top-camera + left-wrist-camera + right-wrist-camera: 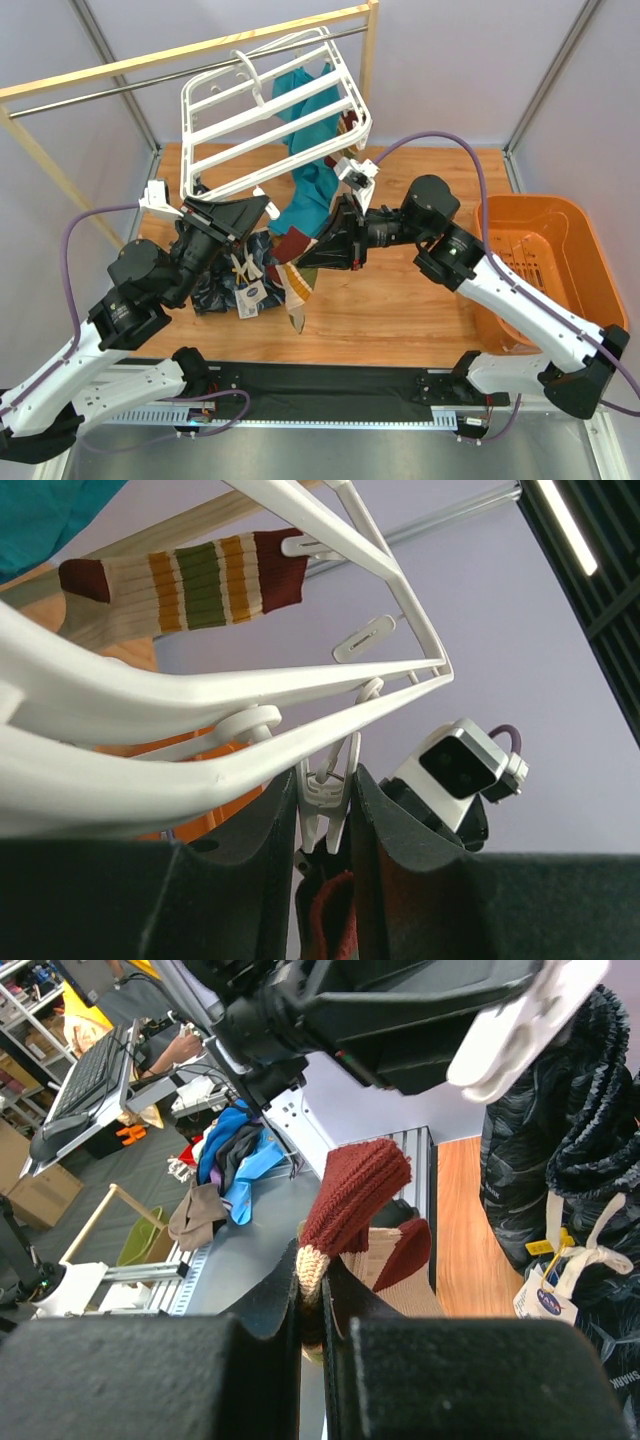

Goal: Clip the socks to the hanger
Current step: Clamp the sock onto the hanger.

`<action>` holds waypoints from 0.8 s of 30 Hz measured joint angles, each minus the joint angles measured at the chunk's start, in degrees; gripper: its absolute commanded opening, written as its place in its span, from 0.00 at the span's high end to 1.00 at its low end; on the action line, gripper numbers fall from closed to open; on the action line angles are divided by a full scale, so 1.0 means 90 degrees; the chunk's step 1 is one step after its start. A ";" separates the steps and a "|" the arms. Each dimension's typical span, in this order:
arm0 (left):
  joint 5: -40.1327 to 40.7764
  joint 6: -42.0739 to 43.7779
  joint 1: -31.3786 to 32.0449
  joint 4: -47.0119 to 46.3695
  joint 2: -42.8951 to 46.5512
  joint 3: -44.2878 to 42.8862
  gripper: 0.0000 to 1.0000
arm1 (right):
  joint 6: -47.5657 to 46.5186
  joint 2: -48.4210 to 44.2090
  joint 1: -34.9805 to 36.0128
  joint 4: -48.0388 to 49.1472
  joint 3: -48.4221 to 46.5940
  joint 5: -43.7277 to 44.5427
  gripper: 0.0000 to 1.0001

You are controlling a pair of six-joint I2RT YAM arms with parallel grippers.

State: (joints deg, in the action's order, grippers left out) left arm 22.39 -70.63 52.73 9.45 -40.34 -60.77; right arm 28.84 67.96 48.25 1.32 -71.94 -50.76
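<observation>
The white hanger (pixel 270 110) hangs tilted from the rail. In the left wrist view a striped sock (pixel 180 580) is clipped to its frame (pixel 150 695). My left gripper (pixel 262 207) is shut on a white dangling clip (pixel 328 798), squeezing it between its fingers (pixel 255 850). My right gripper (pixel 318 250) is shut on a cream sock with a maroon cuff (pixel 355 1195) and holds it up just under that clip. The maroon cuff also shows in the left wrist view (pixel 332 920) below the clip. The sock's body hangs down over the table (pixel 298 290).
A teal cloth (pixel 310 150) hangs through the hanger. A dark navy patterned cloth (pixel 225 285) with a tag lies on the wooden table under the left arm. An orange basket (pixel 545 260) stands at the right. The wooden rack with metal rail (pixel 150 65) crosses the back.
</observation>
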 measured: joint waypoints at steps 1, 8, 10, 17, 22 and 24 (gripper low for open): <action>-0.0005 0.0002 0.0000 -0.0007 0.0007 0.0007 1.00 | 0.0015 0.0112 0.0000 0.0005 -0.0080 0.0007 1.00; -0.0034 0.0000 0.0000 -0.0017 0.0068 0.0049 1.00 | 0.0158 0.0600 0.0012 0.0024 -0.0211 0.0114 1.00; -0.0036 0.0000 0.0000 -0.0039 0.0070 0.0049 1.00 | 0.0158 0.0619 0.0012 0.0032 -0.0228 0.0134 1.00; -0.0056 -0.0002 0.0000 -0.0107 0.0070 0.0049 1.00 | 0.0248 0.0673 0.0039 0.0182 -0.0279 0.0134 1.00; -0.0083 -0.0002 0.0000 -0.0146 0.0070 0.0051 1.00 | 0.0291 0.0673 0.0044 0.0209 -0.0301 0.0168 1.00; -0.0092 -0.0002 0.0000 -0.0160 0.0070 0.0051 1.00 | 0.0299 0.0670 0.0049 0.0236 -0.0301 0.0233 1.00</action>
State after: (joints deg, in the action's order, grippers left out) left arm 21.56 -70.65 52.73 8.01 -39.70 -60.31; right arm 31.53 74.00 48.69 3.44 -74.65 -48.66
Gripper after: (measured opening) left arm 0.308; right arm 0.056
